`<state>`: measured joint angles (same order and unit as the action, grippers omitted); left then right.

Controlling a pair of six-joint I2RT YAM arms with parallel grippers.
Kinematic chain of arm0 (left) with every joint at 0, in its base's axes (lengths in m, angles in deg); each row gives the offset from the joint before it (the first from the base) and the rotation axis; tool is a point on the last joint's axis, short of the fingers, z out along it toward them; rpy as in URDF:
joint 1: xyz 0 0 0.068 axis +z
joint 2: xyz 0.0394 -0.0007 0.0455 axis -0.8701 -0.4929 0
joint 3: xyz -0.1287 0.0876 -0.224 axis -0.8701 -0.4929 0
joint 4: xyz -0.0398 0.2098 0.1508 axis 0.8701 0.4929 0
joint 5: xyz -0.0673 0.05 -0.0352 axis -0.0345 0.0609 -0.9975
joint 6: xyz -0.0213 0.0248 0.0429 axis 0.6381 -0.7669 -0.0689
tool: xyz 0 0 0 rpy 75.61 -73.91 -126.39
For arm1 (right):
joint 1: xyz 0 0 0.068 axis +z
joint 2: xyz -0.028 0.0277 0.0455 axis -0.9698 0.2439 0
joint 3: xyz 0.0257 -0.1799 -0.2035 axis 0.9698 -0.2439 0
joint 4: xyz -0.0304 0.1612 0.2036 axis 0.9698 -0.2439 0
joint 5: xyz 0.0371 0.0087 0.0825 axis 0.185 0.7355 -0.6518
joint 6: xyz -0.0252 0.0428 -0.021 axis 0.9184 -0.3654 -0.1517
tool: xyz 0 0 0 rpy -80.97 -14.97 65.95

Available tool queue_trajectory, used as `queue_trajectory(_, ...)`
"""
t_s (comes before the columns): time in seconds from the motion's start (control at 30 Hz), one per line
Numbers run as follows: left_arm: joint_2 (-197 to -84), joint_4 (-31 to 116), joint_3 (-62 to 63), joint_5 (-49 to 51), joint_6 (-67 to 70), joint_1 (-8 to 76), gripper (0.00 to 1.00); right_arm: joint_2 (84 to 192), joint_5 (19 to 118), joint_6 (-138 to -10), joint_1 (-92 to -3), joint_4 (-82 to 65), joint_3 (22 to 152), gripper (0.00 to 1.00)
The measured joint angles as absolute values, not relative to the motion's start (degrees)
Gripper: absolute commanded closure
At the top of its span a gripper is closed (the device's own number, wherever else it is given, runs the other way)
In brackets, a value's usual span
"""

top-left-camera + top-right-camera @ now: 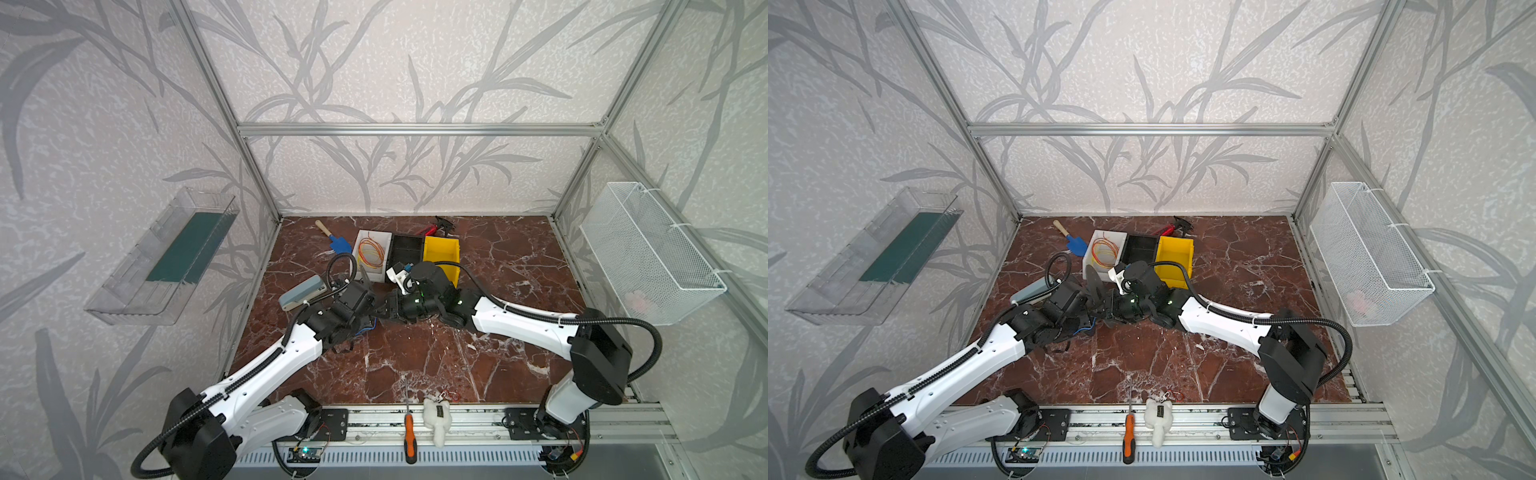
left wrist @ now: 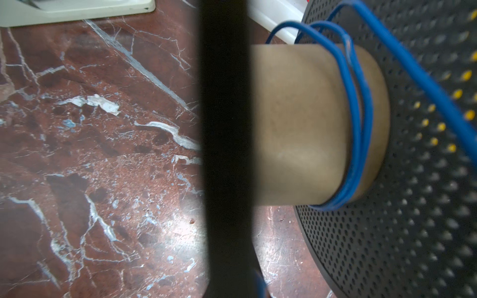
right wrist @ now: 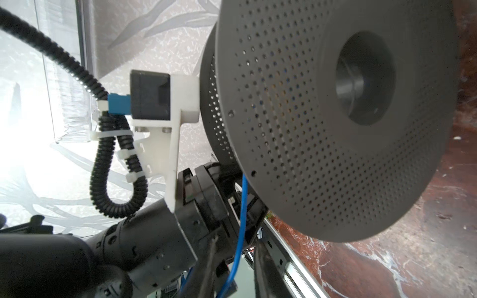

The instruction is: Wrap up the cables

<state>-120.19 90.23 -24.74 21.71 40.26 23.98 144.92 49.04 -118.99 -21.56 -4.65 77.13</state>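
- Table (image 1: 519, 299): red-brown marble. In both top views I see the two arms meeting over its middle.
- Basket (image 1: 648, 257): white mesh, hung on the right wall. A clear tray (image 1: 124, 299) with a green pad hangs on the left wall.
- Bins at the back stand in a row, touching: white (image 1: 388, 237), black (image 1: 409, 249), yellow (image 1: 442, 250). Orange and yellow wires (image 1: 371, 254) coil in the white one.
- Spool (image 3: 322, 129): two black perforated flanges on a cardboard core (image 2: 296, 123). It is held up between the grippers, just in front of the bins.
- Grey case (image 1: 301, 293): lies just beside the left wrist.
- Left gripper (image 1: 1091, 306): jaws pressed together on the rim of one flange, which shows as a dark edge-on band in its wrist view.
- Right gripper (image 3: 236, 243): jaws narrowly spread. The cable runs down between the fingers (image 3: 209, 260), and I see no contact.
- Screwdriver (image 1: 410, 436): orange handle, lying across the front rail. A white plush (image 1: 436, 420) lies beside it, and its dark tag is too small to read.
- Cable (image 2: 361, 116): bright blue, in a few loose turns round the core, close against the other flange. One strand leaves across that flange.
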Motion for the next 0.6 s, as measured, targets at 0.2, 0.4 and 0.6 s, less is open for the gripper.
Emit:
queue_trajectory(0.2, -120.19, 91.81, -24.67, 24.16, 41.09, 22.08, 1.0, 144.94, 48.58, -120.78, -21.58, -3.6, 77.15, 0.73)
queue_trajectory(0.4, -120.5, 92.51, -24.63, 25.91, 41.94, 21.14, 1.0, 145.33, 47.72, -121.42, -21.73, -3.58, 77.18, 0.73)
queue_trajectory(0.6, -121.4, 93.62, -23.99, 27.46, 42.09, 20.46, 1.0, 145.62, 46.61, -121.57, -21.82, -2.47, 77.18, 0.97)
